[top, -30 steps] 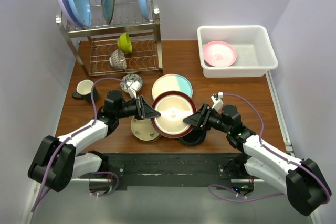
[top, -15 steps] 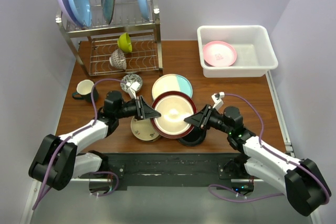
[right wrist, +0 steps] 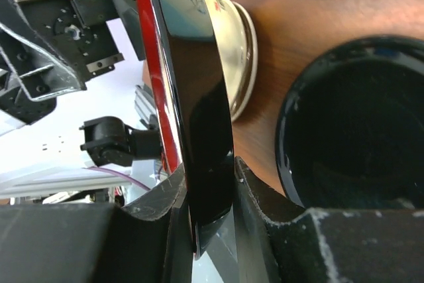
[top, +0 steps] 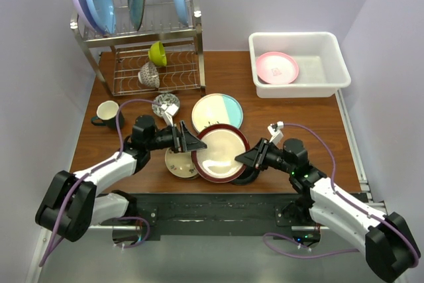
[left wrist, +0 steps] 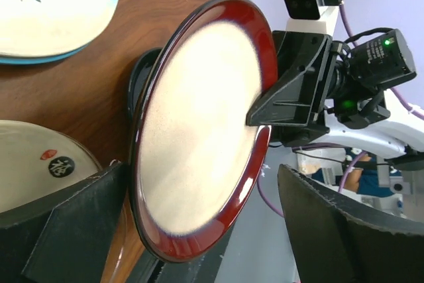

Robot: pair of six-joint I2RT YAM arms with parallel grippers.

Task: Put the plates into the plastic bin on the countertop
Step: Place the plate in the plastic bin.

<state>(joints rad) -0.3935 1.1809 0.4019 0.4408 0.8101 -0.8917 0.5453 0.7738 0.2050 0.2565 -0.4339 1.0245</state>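
At the near middle of the countertop [top: 291, 120], the maroon-rimmed plate [top: 220, 154] was held off the wood, tilted on its edge between the two arms; its cream face was turned toward the left arm. The right gripper [top: 246, 158] was clamped on the plate's right rim, one finger on each face; a second earlier its jaws stood wider. The left gripper [top: 189, 142], which had pinched the left rim a second before, now had its jaws wide apart on either side of that rim; whether a finger touched the plate, I could not tell. The plate had also shifted a little toward the near edge, and the right arm had drawn back with it. Under the plate's right side lay the glossy black plate [top: 244, 175]; the cream-and-teal plate [top: 217, 112] lay just behind, and the spotted plate [top: 177, 162] just to the left. The plastic bin [top: 331, 81] stood at the far right corner as before, with only the pink plate [top: 277, 67] in it.
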